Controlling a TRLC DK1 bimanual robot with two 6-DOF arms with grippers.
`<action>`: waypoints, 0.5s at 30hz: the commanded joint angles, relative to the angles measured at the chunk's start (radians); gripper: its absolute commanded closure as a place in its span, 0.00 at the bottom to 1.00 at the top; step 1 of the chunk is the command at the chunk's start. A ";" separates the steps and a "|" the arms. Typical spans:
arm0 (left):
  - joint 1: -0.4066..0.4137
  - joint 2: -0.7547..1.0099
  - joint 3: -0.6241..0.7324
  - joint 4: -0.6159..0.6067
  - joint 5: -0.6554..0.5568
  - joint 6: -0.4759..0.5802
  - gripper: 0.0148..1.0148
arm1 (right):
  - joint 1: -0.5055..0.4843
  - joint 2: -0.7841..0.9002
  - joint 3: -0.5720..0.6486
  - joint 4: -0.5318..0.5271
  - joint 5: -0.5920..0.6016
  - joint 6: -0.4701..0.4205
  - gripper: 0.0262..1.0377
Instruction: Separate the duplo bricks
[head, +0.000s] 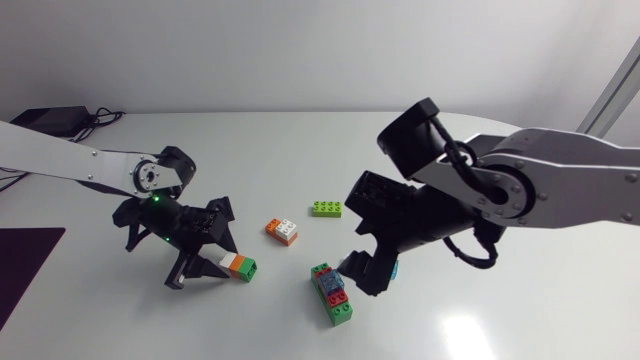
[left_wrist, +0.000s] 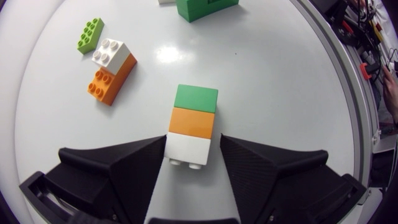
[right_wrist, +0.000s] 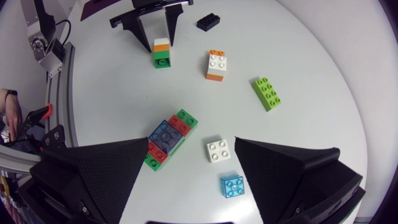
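The white-orange-green stack (head: 239, 265) lies lower left of centre, its white end between the left end effector's (left_wrist: 193, 138) open fingers; the right end effector (right_wrist: 191, 143) gapes empty. Probably light, rigid, slick plastic; grip one brick's flat sides

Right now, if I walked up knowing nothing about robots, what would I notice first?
Probably the two black hands over the white table. The left hand has a white, orange and green brick stack lying between its open fingers, while the right hand hangs open close above a green, red and blue stack.
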 joint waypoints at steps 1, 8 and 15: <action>-0.004 0.042 0.037 -0.034 0.013 0.057 0.60 | 0.014 0.035 0.016 0.000 -0.005 -0.023 0.04; 0.006 0.085 0.114 -0.199 0.044 0.117 0.74 | 0.039 -0.017 0.016 -0.031 -0.005 -0.021 0.05; -0.016 0.062 0.103 -0.195 0.087 0.097 0.78 | 0.045 -0.068 0.017 -0.035 -0.008 0.008 0.13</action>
